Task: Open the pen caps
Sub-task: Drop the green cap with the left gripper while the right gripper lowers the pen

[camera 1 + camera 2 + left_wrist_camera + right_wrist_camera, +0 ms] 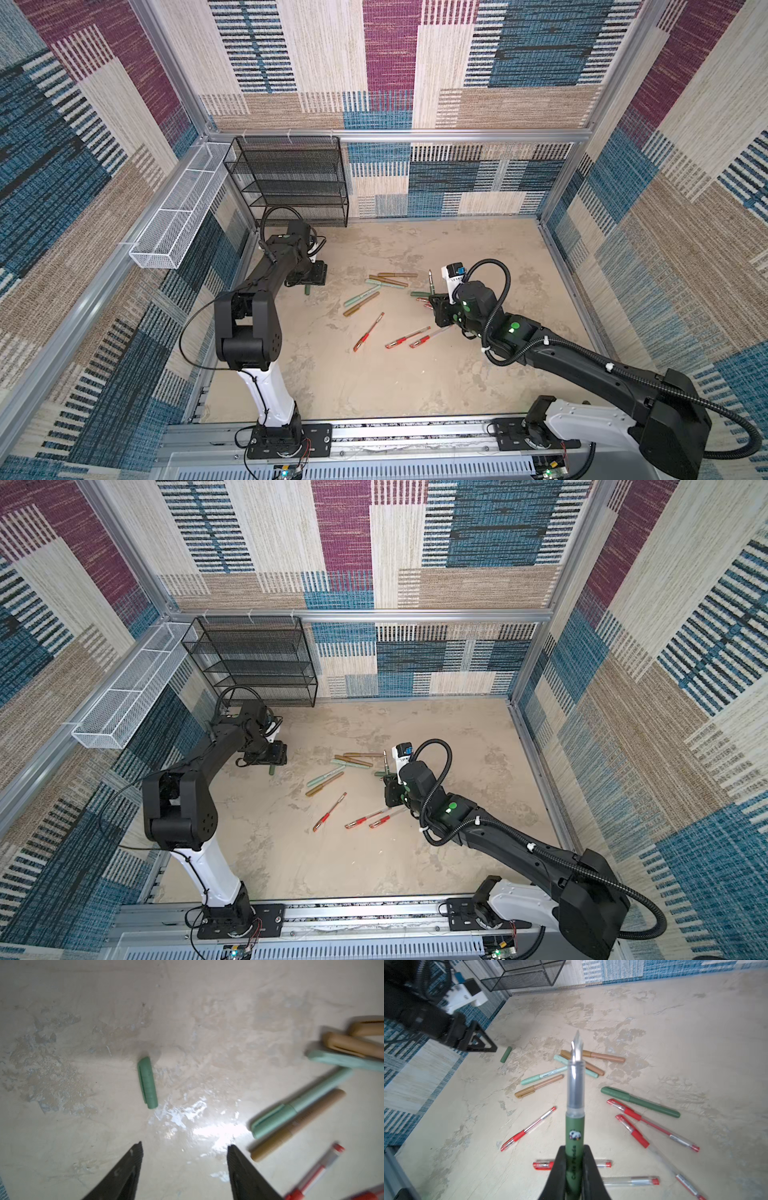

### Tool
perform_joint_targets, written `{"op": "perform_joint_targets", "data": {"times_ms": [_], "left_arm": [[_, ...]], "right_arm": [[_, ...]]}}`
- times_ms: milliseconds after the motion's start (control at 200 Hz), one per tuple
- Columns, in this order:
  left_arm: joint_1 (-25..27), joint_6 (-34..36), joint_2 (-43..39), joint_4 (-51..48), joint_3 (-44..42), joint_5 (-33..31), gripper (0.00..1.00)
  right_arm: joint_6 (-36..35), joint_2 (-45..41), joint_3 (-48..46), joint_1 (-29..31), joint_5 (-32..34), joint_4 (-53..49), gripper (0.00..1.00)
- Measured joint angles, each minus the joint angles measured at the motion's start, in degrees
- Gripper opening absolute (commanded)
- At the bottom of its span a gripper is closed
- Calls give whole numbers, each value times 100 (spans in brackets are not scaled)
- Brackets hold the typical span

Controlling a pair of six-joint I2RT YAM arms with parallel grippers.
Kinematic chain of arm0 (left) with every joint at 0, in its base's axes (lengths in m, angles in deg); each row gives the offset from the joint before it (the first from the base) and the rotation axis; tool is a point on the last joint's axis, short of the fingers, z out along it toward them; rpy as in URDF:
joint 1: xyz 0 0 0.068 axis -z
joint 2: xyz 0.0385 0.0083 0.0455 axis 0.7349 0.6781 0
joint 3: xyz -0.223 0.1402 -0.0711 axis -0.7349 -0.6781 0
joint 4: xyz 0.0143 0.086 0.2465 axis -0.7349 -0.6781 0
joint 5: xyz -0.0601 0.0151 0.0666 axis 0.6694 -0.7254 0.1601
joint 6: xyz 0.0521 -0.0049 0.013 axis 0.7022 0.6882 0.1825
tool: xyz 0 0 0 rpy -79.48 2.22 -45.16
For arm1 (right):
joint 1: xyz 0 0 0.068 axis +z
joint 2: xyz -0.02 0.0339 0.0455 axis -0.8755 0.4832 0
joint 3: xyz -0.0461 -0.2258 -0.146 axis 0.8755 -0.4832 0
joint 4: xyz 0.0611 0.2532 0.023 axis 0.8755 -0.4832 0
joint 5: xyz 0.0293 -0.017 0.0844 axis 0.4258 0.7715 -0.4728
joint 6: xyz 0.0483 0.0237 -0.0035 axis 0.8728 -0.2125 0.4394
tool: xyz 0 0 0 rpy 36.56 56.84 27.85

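Left gripper (184, 1145) gapes wide, empty, above the dark green cap (147, 1082) lying loose far left; right gripper (574, 1148) clamps the fountain pen (574, 1124) by its barrel, likely anchoring the uncapping, nib bared; other pens (542, 1079) capped.

Left arm reaches forward on the left, elbow bent, its pincer (184, 1145) pointing down with jaws spread wide. Right arm stretches toward the middle, its pincer (575, 1148) clamped on a green pen (574, 1124).
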Motion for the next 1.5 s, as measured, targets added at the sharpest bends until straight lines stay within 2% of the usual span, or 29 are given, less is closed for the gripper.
{"op": "perform_joint_targets", "data": {"times_ms": [160, 351, 471, 591, 791, 1087, 1257, 1498], "left_arm": [[85, 0, -1176, 358, -833, 190, 85], [87, -4, -2817, 833, -1976, 667, 98], [46, -15, -3738, 1137, -2658, 1012, 99], [-260, -48, -4336, 1381, -3010, 1458, 99], [-706, -149, -4614, 1639, -3156, 1810, 99], [-723, -149, -4732, 1832, -3292, 1801, 99], [-723, -146, -4754, 1891, -3311, 1812, 99], [-723, -144, -4769, 1934, -3300, 1794, 99]], "right_arm": [[-330, 170, 367, -387, -52, -256, 2], [-708, 505, 841, -1204, -203, -608, 2], [-977, 850, 1257, -1609, -350, -892, 2], [-1217, 1082, 1488, -2037, -358, -1088, 2], [-1508, 1561, 1764, -2876, -544, -1270, 2], [-1961, 2581, 2240, -3930, -782, -1375, 4], [-2317, 3375, 2570, -4258, -798, -1558, 5], [-2538, 4024, 2739, -4435, -809, -1753, 5]]}}
